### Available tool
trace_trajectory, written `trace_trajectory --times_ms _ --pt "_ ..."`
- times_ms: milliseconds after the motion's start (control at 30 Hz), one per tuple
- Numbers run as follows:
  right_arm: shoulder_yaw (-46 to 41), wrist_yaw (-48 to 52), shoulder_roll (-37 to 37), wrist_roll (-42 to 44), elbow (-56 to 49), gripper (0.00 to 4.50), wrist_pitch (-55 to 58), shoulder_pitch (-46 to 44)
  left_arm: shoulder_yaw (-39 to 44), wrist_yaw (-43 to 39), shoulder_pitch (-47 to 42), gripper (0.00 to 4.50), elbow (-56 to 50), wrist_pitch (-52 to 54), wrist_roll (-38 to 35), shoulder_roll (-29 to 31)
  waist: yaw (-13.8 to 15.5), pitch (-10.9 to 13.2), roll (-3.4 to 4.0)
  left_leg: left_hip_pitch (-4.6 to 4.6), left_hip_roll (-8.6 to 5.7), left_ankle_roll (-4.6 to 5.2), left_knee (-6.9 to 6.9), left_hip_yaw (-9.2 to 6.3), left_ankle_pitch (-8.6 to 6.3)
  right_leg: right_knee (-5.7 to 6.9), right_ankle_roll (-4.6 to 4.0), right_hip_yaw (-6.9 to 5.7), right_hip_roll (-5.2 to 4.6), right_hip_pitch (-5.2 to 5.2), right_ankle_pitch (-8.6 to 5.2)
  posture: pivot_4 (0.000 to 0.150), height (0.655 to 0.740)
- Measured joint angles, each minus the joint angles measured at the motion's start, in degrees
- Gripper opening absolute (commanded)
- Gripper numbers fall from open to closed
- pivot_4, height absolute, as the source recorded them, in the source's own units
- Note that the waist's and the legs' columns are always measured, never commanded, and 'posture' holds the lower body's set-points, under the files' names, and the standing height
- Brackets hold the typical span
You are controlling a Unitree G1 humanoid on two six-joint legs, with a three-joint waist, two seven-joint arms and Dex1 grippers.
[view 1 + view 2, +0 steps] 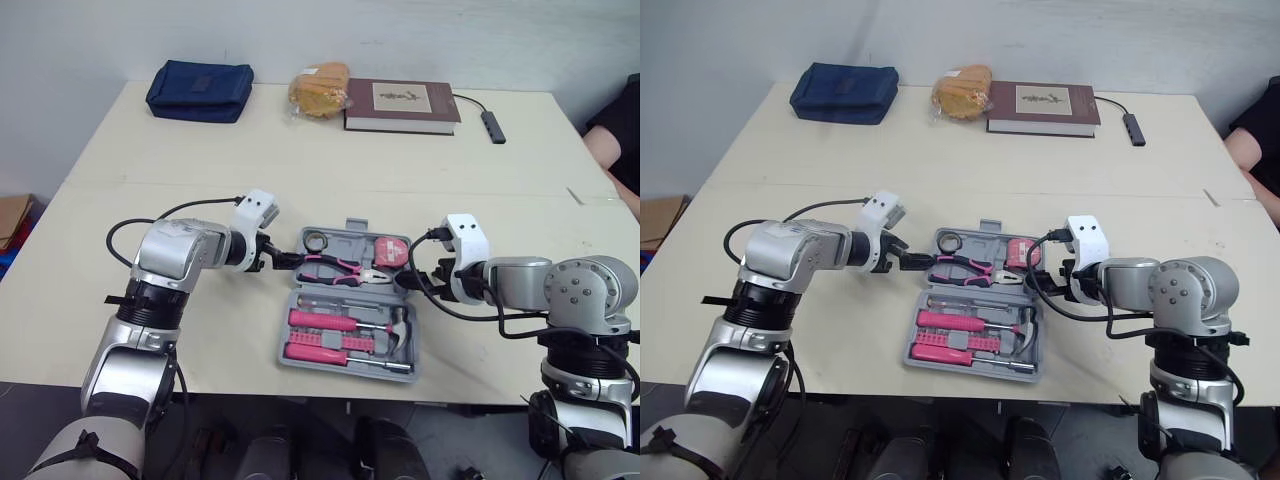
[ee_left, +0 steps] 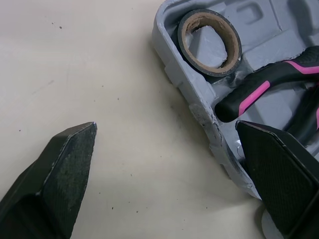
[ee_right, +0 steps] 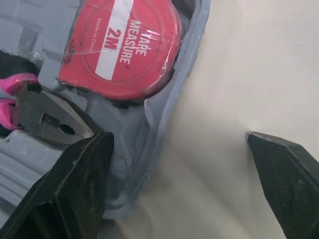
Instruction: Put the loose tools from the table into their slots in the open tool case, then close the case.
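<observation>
At the tool case [image 1: 345, 232] — left hand [image 1: 287, 260] wide over its rim, right hand [image 1: 422, 276] wide by tape measure [image 1: 392, 252].

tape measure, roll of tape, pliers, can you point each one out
tape measure [image 3: 122, 47]: right wrist view, on its red face
roll of tape [image 2: 185, 44]: left wrist view, on the ring's cardboard inner edge
pliers [image 1: 335, 266]: left eye view, on the pink handles

A pale beige surface [image 1: 480, 165], crossed by a seam [image 1: 400, 189], stands against a plain grey-white wall [image 1: 300, 30] in soft, even light.
</observation>
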Motion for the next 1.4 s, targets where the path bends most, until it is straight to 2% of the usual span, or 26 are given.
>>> trace_trajectory --times_ms 133,167,200,233,267,300,367,400,433,467,600,633,933,1067,1233,1300,1400 --pt "-0.77 -1.62 0.16 0.36 0.88 3.28 -0.07 0.05 -0.13 -0.01 0.06 4.50 -0.41 0.43 -0.09 -0.24 -0.07 0.00 0.00 0.02 0.00 0.00 0.00 0.01 0.00 0.00 0.00 0.02 0.00 0.01 0.00 0.150 0.7400" --pt "-1.50 -1.96 0.58 1.04 1.52 2.68 -0.11 0.10 -0.13 0.08 0.10 4.50 -0.53 0.56 -0.08 -0.41 -0.07 0.00 0.00 0.02 0.00 0.00 -0.01 0.01 0.00 0.00 0.00 0.01 0.00 0.01 0.00 0.150 0.7400" --pt "-1.53 -1.99 0.73 1.29 1.64 2.37 -0.15 0.10 -0.13 0.12 0.11 4.50 -0.59 0.57 -0.08 -0.51 -0.07 -0.01 0.00 0.02 0.00 0.00 -0.01 0.01 0.00 0.00 0.00 0.01 0.00 0.01 0.00 0.150 0.7400" --pt "-1.54 -2.05 0.87 1.51 1.68 2.20 -0.15 0.11 -0.13 0.16 0.12 4.25 -0.62 0.55 -0.08 -0.60 -0.05 -0.01 0.00 0.02 0.00 0.00 -0.01 0.01 0.00 0.00 0.00 0.01 0.00 0.01 0.00 0.150 0.7400" --pt "-1.54 -2.40 1.21 1.80 1.71 1.60 -0.16 0.13 -0.18 0.26 0.16 3.88 -0.67 0.51 -0.08 -0.78 0.02 -0.01 0.01 0.02 0.00 0.00 -0.01 0.01 0.00 0.00 0.00 0.01 0.00 0.01 0.00 0.150 0.7400" --pt "-1.54 -2.55 1.25 1.88 1.74 1.40 -0.16 0.13 -0.22 0.28 0.18 3.73 -0.67 0.48 -0.08 -0.80 0.07 -0.01 0.00 0.02 0.00 0.00 -0.01 0.01 0.00 0.00 0.00 0.01 -0.01 0.01 0.00 0.150 0.7400" --pt "-1.79 -3.13 1.82 2.79 1.92 0.62 -0.15 0.15 -0.38 0.69 0.44 2.96 -0.65 0.13 -0.03 -1.11 0.14 -0.01 0.00 0.02 -0.01 0.00 -0.01 0.01 0.00 0.00 0.00 0.02 -0.01 0.01 0.00 0.150 0.7400" --pt "-1.93 -3.47 2.43 3.39 1.92 0.53 -0.16 0.15 -0.39 0.72 0.53 2.89 -0.65 0.09 -0.15 -1.63 0.21 -0.01 0.00 0.02 -0.01 0.00 -0.01 0.01 0.00 0.00 0.00 0.02 -0.01 0.02 0.00 0.150 0.7400" --pt "-2.73 -4.09 2.88 4.11 2.04 0.00 -0.33 0.17 -0.39 0.60 0.80 2.30 -0.65 0.27 -0.62 -2.44 0.22 -0.01 0.00 0.02 -0.01 0.01 0.00 0.00 0.00 -0.01 0.00 0.02 -0.01 0.04 0.00 0.150 0.7400" --pt "-3.50 -4.36 3.20 4.55 2.14 0.00 -0.62 0.35 -0.25 0.56 0.97 2.04 -0.65 0.42 -1.05 -2.75 0.19 -0.01 0.00 0.03 -0.01 0.01 0.00 0.01 0.00 -0.01 0.01 0.03 -0.02 0.04 0.01 0.150 0.7400" --pt "-4.31 -5.98 3.63 6.43 2.16 0.00 -0.82 0.85 1.55 0.75 1.58 0.24 -0.66 2.04 -2.58 -4.18 0.07 -0.02 0.02 0.06 0.01 0.00 -0.04 0.00 0.00 -0.02 0.01 0.03 0.00 0.04 0.01 0.150 0.7400" --pt "-4.38 -6.21 3.71 7.01 2.09 0.00 -0.77 0.93 2.05 0.92 1.66 0.06 -0.65 2.48 -2.80 -4.17 0.01 -0.02 0.03 0.08 0.01 -0.01 -0.04 0.01 0.01 0.00 0.01 0.04 0.00 0.04 0.01 0.150 0.7400" --pt "-6.47 -9.68 6.92 8.66 1.28 0.00 -0.51 1.49 3.92 0.78 2.13 0.01 -0.48 3.67 -3.79 -3.46 -1.07 -0.03 0.04 0.23 0.02 -0.08 -0.09 0.04 0.07 0.12 0.00 0.18 -0.06 0.11 0.00 0.150 0.7400" --pt "-7.11 -9.66 8.48 6.74 -1.63 0.00 -0.65 1.91 5.76 0.59 3.51 0.01 -0.31 0.55 -4.09 -3.98 -1.11 -0.02 0.07 0.22 0.04 -0.11 -0.10 0.04 0.09 0.11 -0.01 0.20 -0.10 0.08 0.00 0.150 0.7400" --pt "3.02 0.92 -1.88 -2.27 -15.67 0.00 -15.36 8.87 9.99 -0.78 10.13 0.01 -0.36 -23.21 -3.73 -8.65 -0.53 0.14 0.21 -0.25 -0.05 -0.09 -0.15 0.15 0.09 0.06 0.03 0.21 -0.01 -0.47 0.02 0.150 0.7400" --pt "8.35 5.29 -6.17 -9.13 -17.89 0.00 -25.68 13.13 9.86 -0.86 11.33 0.01 -0.23 -30.87 -3.02 -9.87 -0.12 0.14 0.21 -0.53 -0.09 -0.05 -0.14 0.27 0.12 0.06 0.08 0.15 0.02 -0.78 0.05 0.150 0.7400" --pt "13.15 9.82 -7.80 -17.47 -18.01 0.00 -37.58 17.77 8.50 -2.39 13.64 0.01 1.62 -42.29 -0.28 -9.77 0.12 0.16 0.19 -0.60 -0.08 -0.03 -0.16 0.44 0.12 0.06 0.11 -0.19 0.05 -0.87 0.06 0.150 0.7400"
